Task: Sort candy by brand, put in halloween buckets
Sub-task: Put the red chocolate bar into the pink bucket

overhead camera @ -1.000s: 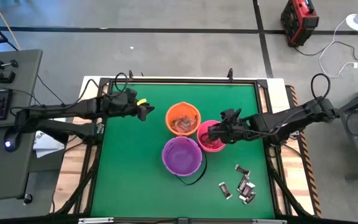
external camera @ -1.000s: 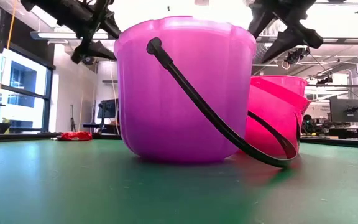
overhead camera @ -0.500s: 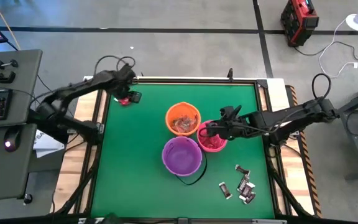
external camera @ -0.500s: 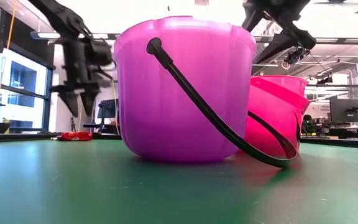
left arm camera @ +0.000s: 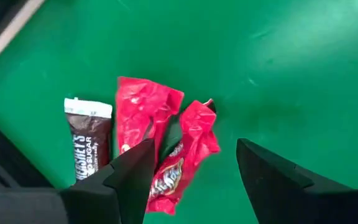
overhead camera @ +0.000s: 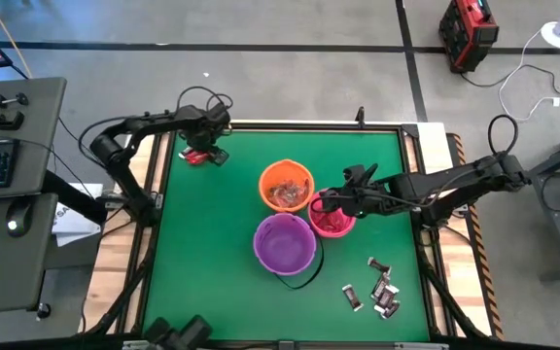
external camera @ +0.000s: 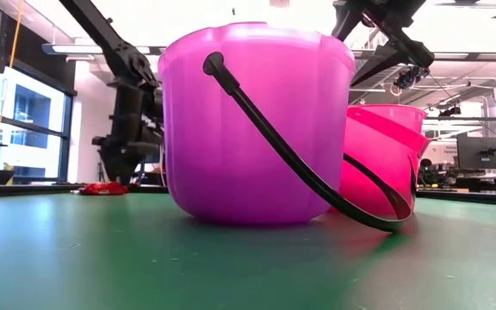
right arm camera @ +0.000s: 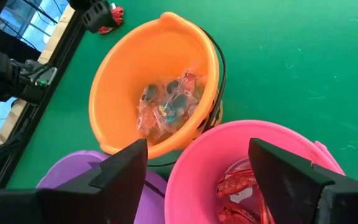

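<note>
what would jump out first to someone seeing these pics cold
Three small round plastic pails huddle mid-table: an orange pail holding clear-wrapped candy, a pink pail with red-wrapped candy inside, and a purple pail with a thin black handle. The right pincer hangs open over the pink pail. At the table's far left corner the left pincer hovers open above two bright red candy wrappers and a brown chocolate bar.

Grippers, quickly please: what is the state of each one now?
Left gripper: open, empty, above red candy.
Right gripper: open, empty, over pink bucket.
</note>
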